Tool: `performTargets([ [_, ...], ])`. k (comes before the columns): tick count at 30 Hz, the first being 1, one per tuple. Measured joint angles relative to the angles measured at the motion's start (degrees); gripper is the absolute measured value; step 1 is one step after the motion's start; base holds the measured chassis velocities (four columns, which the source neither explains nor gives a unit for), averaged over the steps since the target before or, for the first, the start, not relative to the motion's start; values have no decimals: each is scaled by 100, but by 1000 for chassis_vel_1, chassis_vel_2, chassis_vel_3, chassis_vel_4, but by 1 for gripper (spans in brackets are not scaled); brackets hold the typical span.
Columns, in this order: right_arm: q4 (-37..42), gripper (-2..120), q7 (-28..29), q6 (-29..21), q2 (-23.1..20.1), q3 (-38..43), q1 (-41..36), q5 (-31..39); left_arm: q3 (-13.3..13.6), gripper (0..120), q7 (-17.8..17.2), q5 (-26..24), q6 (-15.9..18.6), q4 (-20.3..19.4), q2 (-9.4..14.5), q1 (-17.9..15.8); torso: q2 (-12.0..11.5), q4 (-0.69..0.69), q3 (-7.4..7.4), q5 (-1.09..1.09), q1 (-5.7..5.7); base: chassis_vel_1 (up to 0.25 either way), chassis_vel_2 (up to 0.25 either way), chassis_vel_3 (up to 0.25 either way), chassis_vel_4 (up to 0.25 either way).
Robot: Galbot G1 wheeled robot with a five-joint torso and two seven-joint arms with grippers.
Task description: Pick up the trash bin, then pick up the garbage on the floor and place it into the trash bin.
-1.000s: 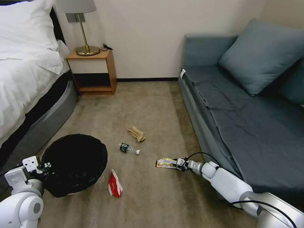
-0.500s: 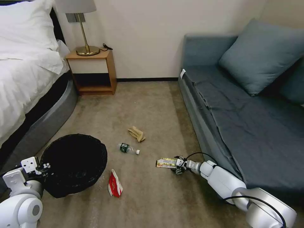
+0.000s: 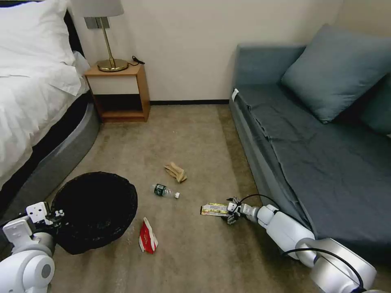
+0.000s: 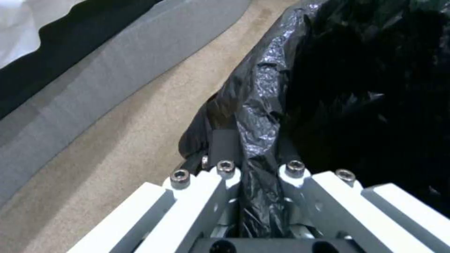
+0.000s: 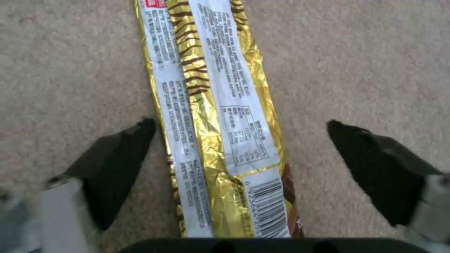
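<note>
The right gripper (image 5: 241, 154), fingers apart, straddles the flat snack wrapper (image 5: 216, 116), probably light, thin and slippery; pinch across its width; left gripper (image 4: 255, 168), at 8 o'clock, is clamped on the trash bin (image 3: 95, 209) liner.

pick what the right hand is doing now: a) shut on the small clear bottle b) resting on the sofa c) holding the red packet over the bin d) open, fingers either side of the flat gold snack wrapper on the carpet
d: the right hand is open, its black fingers straddling the flat gold snack wrapper, which lies on the carpet.
</note>
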Motion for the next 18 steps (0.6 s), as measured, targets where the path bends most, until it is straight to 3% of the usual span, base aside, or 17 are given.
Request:
performTargets([
  [8,-138,69,-72,-48,81,47,2,18,-10,3,15,2,-29,-13,14,22,2,-2,-1,-3,0,0,0,0,0],
  [11,-220,52,-103,-71,121,65,-7,20,-50,3,45,2,-54,-38,23,52,2,-1,-2,0,0,0,0,0,0],
  [13,-237,49,-112,-74,126,69,-10,20,-59,3,52,2,-61,-39,25,58,2,0,-2,0,-1,0,0,0,0],
  [16,-313,35,-139,-97,150,89,-19,0,-73,3,76,1,-91,-44,28,85,2,0,-2,0,-1,0,0,0,0],
  [18,-328,33,-139,-99,158,99,-20,-12,-73,3,79,1,-96,-47,28,87,2,0,-2,0,-1,0,0,0,0],
])
